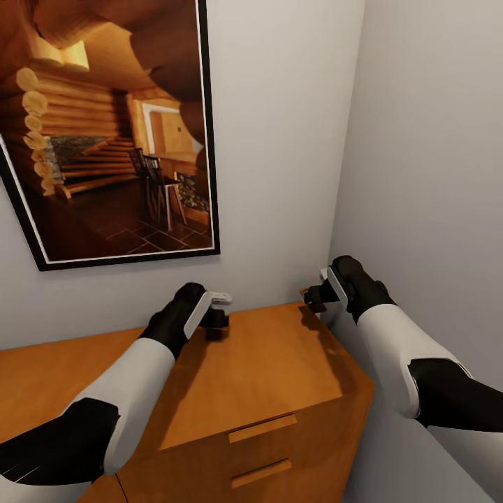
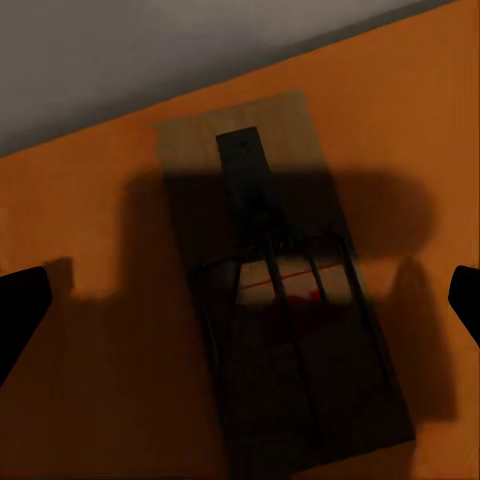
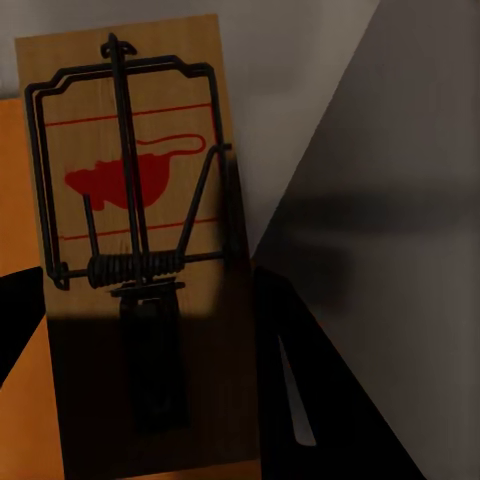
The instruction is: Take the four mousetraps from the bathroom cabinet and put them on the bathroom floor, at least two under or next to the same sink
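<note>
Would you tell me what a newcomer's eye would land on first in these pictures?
Probably the large framed picture of a log-cabin interior, hung on the wall above the wooden cabinet. Next, the two mousetraps: one lying on the cabinet top under the left gripper, another at the right gripper near the room's corner.

Dim, soft-shadowed, slightly blurry renders

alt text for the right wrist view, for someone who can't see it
A wooden mousetrap with black wire spring and a red mouse print sits close between the right tool's dark fingers, partly in shadow. Behind it are an orange cabinet top and grey walls meeting in a corner.
</note>
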Robot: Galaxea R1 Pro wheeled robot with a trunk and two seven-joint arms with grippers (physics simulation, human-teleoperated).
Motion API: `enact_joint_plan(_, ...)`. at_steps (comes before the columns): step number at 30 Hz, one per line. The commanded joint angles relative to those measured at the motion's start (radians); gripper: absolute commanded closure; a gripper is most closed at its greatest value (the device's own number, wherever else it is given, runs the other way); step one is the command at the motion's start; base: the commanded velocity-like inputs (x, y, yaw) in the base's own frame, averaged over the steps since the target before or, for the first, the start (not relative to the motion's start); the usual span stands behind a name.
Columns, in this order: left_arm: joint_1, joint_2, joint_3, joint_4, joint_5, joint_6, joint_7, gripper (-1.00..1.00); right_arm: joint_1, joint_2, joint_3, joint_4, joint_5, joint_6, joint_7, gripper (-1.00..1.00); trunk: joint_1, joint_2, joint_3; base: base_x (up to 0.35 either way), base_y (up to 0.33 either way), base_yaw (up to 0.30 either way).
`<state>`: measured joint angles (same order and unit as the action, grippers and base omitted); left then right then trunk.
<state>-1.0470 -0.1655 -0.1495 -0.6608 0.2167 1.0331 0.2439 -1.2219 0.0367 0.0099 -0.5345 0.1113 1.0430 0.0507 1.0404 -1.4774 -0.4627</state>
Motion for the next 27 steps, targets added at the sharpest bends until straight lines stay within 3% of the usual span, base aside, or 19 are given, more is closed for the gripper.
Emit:
enact_joint_plan(1, -0.001, 0.000, -0.003, 0.004, 0.011, 0.003, 0.025, -1.00, -0.001, 0.000, 0.001, -0.001, 0.006, 0.004, 0.003, 1.00, 0.000, -0.001, -0.001, 0.000, 0.000, 0.000)
enact_joint_plan(3, -0.001, -0.002, -0.004, 0.011, 0.015, 0.003, 0.065, -1.00, -0.001, 0.000, 0.001, -0.001, 0.006, 0.004, 0.003, 1.00, 0.000, -0.001, -0.001, 0.000, 0.000, 0.000)
enact_joint_plan(8, -0.001, -0.004, -0.004, 0.014, 0.026, 0.002, 0.098, -1.00, -0.001, 0.000, 0.001, -0.001, 0.005, 0.004, 0.004, 1.00, 0.000, -0.001, -0.001, 0.000, 0.000, 0.000)
enact_joint_plan(18, -0.001, -0.009, -0.005, 0.017, 0.059, 0.002, 0.113, -1.00, -0.001, 0.000, 0.001, -0.001, 0.005, 0.004, 0.004, 1.00, 0.000, -0.001, -0.001, 0.000, 0.000, 0.000)
enact_joint_plan(27, -0.001, -0.009, -0.005, 0.019, 0.064, 0.002, 0.115, -1.00, -0.001, 0.001, 0.001, -0.001, 0.005, 0.004, 0.006, 1.00, 0.000, -0.001, -0.001, 0.000, 0.000, 0.000)
